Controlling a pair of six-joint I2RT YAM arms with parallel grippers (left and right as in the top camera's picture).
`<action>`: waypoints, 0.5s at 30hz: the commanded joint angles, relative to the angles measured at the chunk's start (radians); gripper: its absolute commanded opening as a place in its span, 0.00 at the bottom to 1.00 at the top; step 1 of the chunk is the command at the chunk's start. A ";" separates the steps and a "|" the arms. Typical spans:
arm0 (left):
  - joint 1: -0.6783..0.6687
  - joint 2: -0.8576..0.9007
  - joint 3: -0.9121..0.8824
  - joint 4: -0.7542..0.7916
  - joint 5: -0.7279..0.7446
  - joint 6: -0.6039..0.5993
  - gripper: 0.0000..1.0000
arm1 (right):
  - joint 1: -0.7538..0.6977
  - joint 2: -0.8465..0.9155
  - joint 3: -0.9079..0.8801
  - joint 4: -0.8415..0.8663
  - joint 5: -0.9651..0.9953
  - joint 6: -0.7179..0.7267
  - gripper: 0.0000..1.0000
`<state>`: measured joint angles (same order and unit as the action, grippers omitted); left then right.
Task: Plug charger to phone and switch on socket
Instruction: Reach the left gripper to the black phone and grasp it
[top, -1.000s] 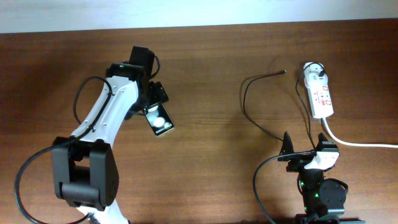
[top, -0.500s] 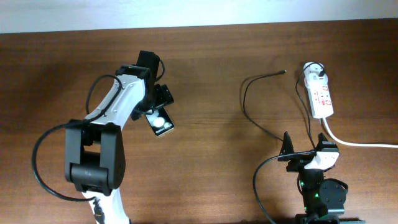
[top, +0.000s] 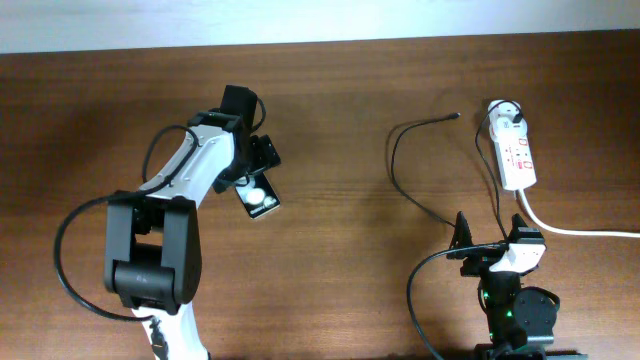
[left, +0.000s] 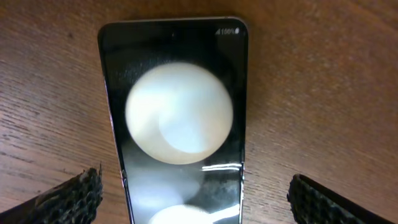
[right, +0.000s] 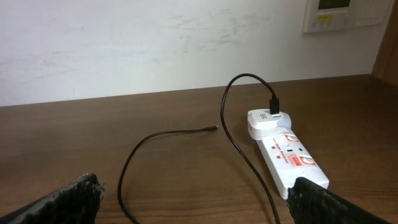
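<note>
Reads as the opening step: securing the small black rectangular smartphone with the glossy screen. Nothing plugged into it yet.

State of the two-finger left pincer: spread wide, gripping nothing. Poised over the smartphone, with one black ribbed fingertip off each long edge, both clear of the casing, bare wood between. Height above the screen: cannot tell from the wrist view.

Smartphone position: flat, screen up, on the brown wooden table, left of centre in the overhead view, just beneath the left pincer.

State of the two-finger right pincer: likewise wide open and empty. Parked well above the near table edge, facing the far wall.

Thin black charger cable: looped over the right half of the table. White adapter already seated at the far end of the white elongated power strip with red markings. Free connector tip on the wood, near the strip and well apart from the smartphone.

Next move, by judgement: lower and close squarely on the long edges. Thin, slick body flat on wood, so little edge to catch and likely to skid if pinched off-centre. After that, a matter of bringing port and connector tip together, presumably with the right pincer fetching the tip.
</note>
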<state>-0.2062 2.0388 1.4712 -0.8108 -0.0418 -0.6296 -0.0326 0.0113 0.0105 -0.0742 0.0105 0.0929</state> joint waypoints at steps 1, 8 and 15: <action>0.000 0.011 -0.031 0.010 -0.053 -0.011 0.99 | 0.006 -0.007 -0.005 -0.006 -0.002 -0.008 0.99; 0.000 0.029 -0.031 0.011 -0.060 -0.011 0.99 | 0.006 -0.007 -0.005 -0.006 -0.001 -0.008 0.99; 0.000 0.121 -0.031 0.031 -0.001 -0.014 0.99 | 0.006 -0.007 -0.005 -0.006 -0.001 -0.007 0.99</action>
<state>-0.2073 2.0975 1.4513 -0.7837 -0.0917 -0.6300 -0.0326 0.0113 0.0105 -0.0742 0.0105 0.0933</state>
